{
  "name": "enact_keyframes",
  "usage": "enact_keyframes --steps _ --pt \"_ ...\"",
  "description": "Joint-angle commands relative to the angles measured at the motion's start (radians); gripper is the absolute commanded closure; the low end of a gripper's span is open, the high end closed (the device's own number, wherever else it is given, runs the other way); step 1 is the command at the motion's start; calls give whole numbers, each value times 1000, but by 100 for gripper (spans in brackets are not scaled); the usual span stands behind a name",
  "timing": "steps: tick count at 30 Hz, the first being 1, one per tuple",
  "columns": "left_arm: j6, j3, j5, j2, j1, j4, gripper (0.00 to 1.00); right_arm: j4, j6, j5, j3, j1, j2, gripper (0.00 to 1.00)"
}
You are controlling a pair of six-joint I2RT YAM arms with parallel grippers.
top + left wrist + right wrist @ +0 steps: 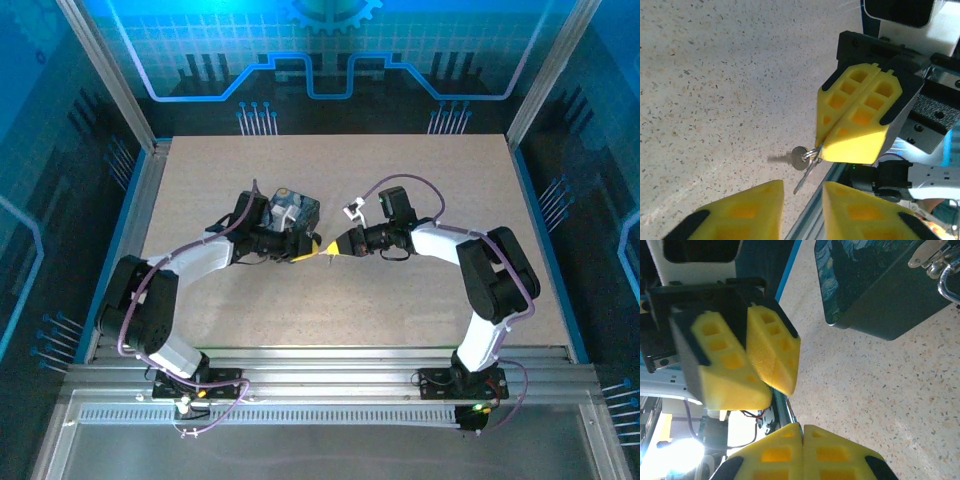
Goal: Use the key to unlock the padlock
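Grippers are meeting tip to tip near the tin [295, 211]
The right gripper [820, 145] is pinching shut on the ring of the key [800, 159], so the key is hanging free. The left gripper [803, 192], partly open and empty, is facing it. The shackle of the padlock [946, 283] is showing at the tin's clasp [925, 255].

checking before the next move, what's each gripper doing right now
left gripper: open, holding nothing
right gripper: closed, pinching the key by its ring

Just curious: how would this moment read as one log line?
right gripper: shut, key dangling from its tips | left gripper: open, facing it | tin: by left arm
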Motion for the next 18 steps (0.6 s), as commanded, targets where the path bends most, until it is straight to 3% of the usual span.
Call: enact_keyframes --steps 1,5,10,14,18 --pt "12 -10 4 -44 7 -12 67 19 32 20 -11 -5 -31 100" --pt "109 10 -94 -73 -2 -137 66 29 90 27 -3 -18 -17 100" --pt "283 58 -446 -133 -49 -280 60 7 206 29 21 -28 5 100" --pt "461 52 -686 -201 -112 -217 54 -105 251 64 54 -32 -5 100" --pt "812 -22 -836 -255 -245 -51 46 -208 290 89 86 -39 -37 100"
